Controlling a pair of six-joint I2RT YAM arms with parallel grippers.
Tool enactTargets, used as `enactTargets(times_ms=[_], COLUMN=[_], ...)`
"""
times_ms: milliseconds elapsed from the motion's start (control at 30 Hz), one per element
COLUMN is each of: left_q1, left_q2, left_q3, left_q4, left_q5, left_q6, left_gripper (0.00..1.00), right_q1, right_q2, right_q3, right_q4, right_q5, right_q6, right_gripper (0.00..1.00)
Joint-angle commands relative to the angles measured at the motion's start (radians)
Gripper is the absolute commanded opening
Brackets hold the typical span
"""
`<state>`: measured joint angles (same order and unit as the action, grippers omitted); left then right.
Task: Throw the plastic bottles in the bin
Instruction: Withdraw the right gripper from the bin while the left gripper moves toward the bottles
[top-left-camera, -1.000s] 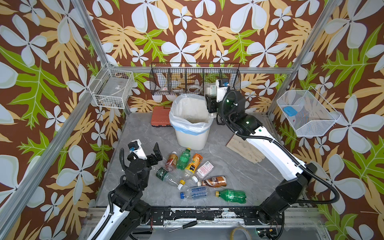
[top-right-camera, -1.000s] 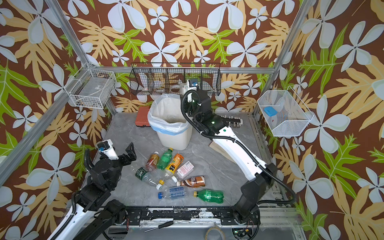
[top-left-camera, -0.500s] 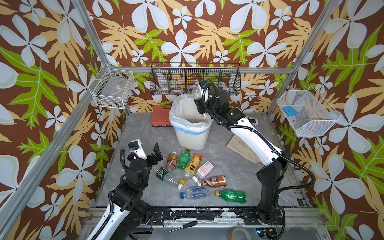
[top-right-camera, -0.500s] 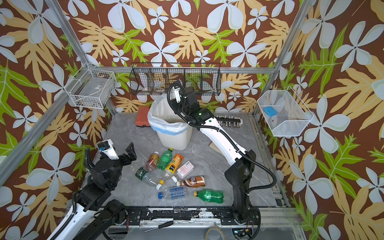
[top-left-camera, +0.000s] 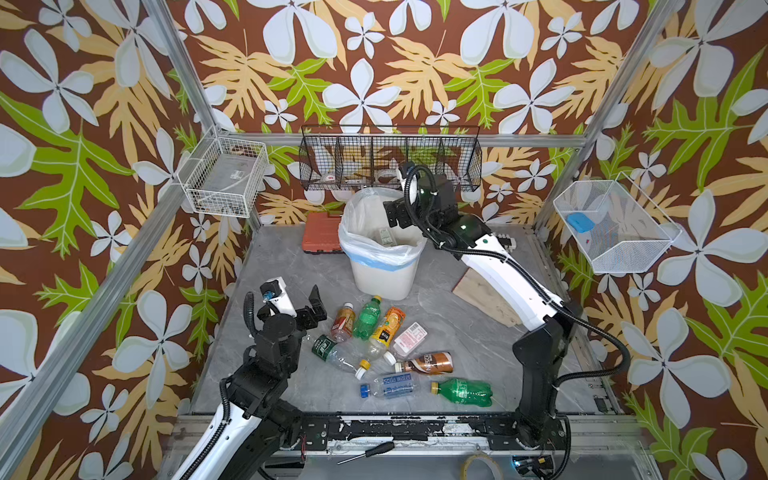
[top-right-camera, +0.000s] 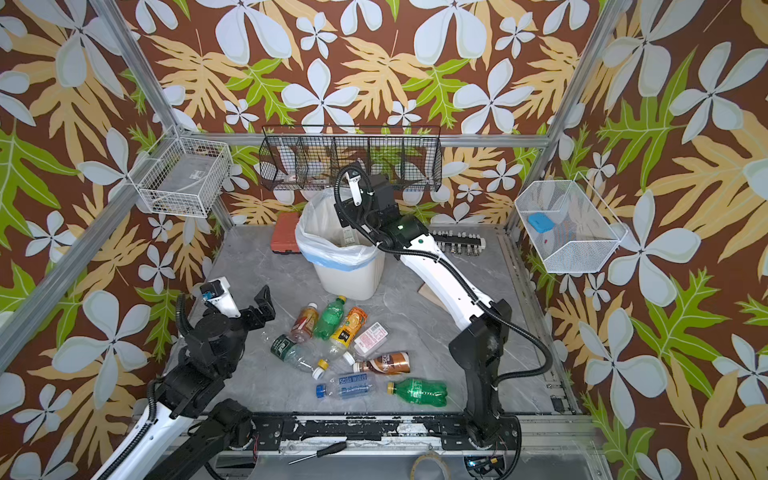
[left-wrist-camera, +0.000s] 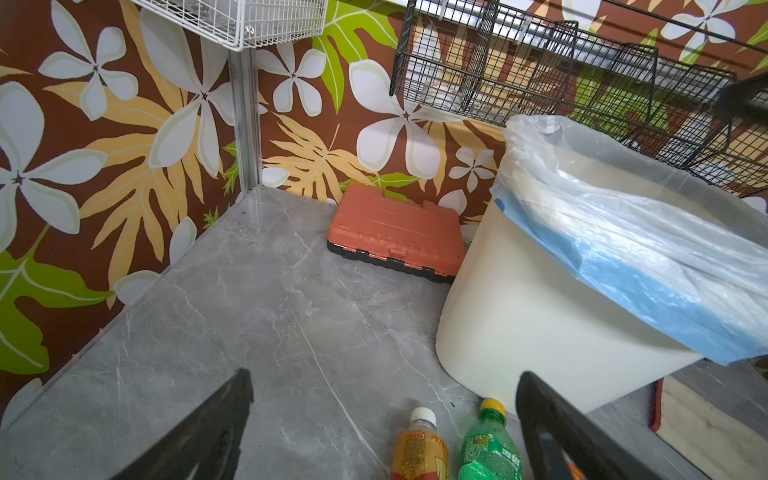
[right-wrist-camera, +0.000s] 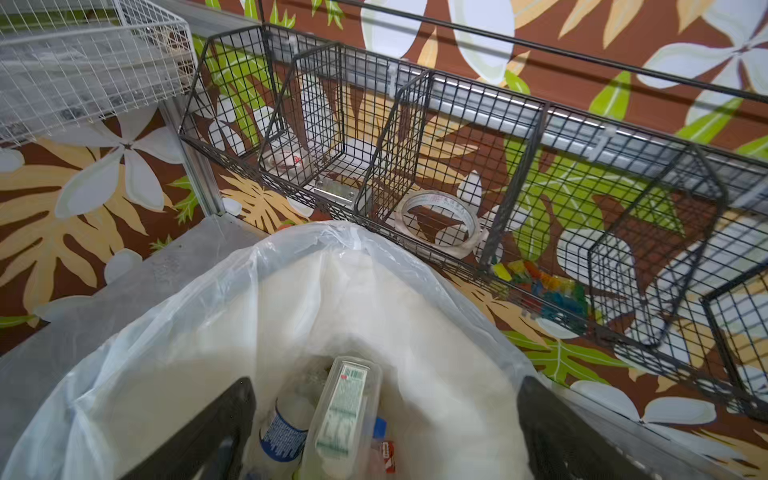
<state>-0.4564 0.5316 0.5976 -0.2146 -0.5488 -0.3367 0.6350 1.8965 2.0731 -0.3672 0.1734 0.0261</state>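
**Left side.** At the lower left of both top views you find the left gripper (top-left-camera: 299, 302) poised above the table (top-left-camera: 291, 266), just beside the left end of the bottle cluster. Its fingers (left-wrist-camera: 199, 436) stand wide apart and hold nothing.

**Lower middle.** To the right of that gripper, note eight plastic bottles lying on the table. From left to right they are:
- a clear bottle with a dark green label (top-left-camera: 332, 353)
- a red-and-orange-labelled bottle (top-left-camera: 343, 322)
- a green bottle (top-left-camera: 368, 318)
- an orange-labelled bottle (top-left-camera: 386, 328)
- a blue-labelled water bottle (top-left-camera: 392, 384)
- a pink-labelled bottle (top-left-camera: 409, 338)
- a brown-labelled bottle (top-left-camera: 428, 363)
- a second green bottle (top-left-camera: 463, 390)

The red-and-orange, green, orange and pink ones lie side by side in a row nearest the bin.

**Middle.** Above the cluster the bin (top-left-camera: 382, 274) stands upright, lined with a white-and-blue bag (left-wrist-camera: 623, 266). Inside it you can see a clear bottle with a green-and-white label (right-wrist-camera: 345, 411) and, beside it, a blue-labelled bottle (right-wrist-camera: 282, 432).

**Right of middle.** The right gripper (right-wrist-camera: 384, 386) hangs over the bin's mouth, its arm reaching in from the right. The two fingers are spread wide, with the clear bottle below and between them, and they grip nothing.
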Motion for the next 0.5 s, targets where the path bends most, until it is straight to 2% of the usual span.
enactTargets(times_ms=[0,100,200,333,467], left_q1=[0.001,0.002,0.003,0.004,0.004], left_q2=[0.020,0.046,0.071,0.115,0.163], left_q3=[0.015,0.022,0.023,0.032,0.057], left_q4=[-0.003,-0.009,-0.016,-0.017,-0.081], left_q5=[0.004,0.010,-0.002,0.023,0.004], left_q6=[-0.001,-0.002,-0.006,-0.008,-0.076], left_gripper=[1.00,1.00,1.00,1.00,1.00], right_q1=[0.003,0.003,-0.001,-0.001,-0.016], right_q2=[-0.157,-0.394,-0.580,-0.715,-0.761], right_q3=[-0.208,-0.581,-0.866,-1.066,-1.123], right_q4=[0.142,0.328,0.415,0.407,0.385], right_q5=[0.042,0.063,0.103,0.159,0.171], right_q6=[0.058,0.140,0.242,0.329,0.353], right_gripper=[0.98,1.00,1.00,1.00,1.00])
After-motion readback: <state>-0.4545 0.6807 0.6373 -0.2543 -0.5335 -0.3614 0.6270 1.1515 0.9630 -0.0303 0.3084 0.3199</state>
